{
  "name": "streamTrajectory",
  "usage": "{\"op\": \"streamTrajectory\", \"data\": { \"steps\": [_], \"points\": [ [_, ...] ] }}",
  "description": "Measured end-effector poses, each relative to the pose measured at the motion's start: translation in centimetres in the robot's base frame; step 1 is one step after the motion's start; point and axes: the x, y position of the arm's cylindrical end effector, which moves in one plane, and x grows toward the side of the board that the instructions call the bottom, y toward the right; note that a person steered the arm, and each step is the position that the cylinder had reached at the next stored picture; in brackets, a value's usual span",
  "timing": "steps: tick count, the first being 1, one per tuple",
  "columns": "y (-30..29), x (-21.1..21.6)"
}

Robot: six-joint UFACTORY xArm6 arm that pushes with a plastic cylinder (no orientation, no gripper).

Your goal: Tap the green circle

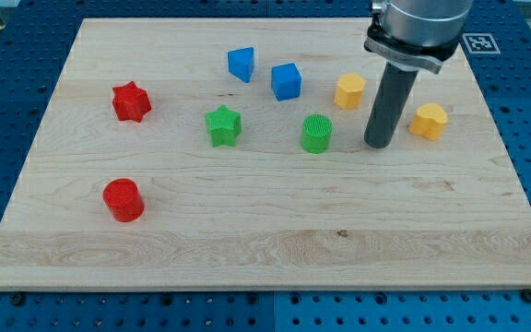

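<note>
A red star (131, 101) and a red cylinder (123, 200) are sitting toward the view's left of the wooden surface (265, 249), while a green star (223, 125), two blue blocks (241, 64) (286, 81) and two yellow blocks (349, 91) (429, 121) are lying across its upper half.

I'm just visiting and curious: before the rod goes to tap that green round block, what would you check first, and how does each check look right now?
1. Green circle in plain view: ok.
2. My tip visible, at its right and apart from it: ok.
3. Bare board between tip and circle: ok.
4. Yellow blocks off that line: ok.
5. Green star beyond the circle, apart from it, so a gentle tap should spare it: ok.
6. Tip touching the board: cannot tell.
</note>
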Motion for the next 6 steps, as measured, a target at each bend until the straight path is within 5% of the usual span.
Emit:
{"op": "streamTrajectory", "data": {
  "steps": [3,6],
  "points": [
    [-1.4,2.7],
    [-2.4,-0.9]
  ]
}}
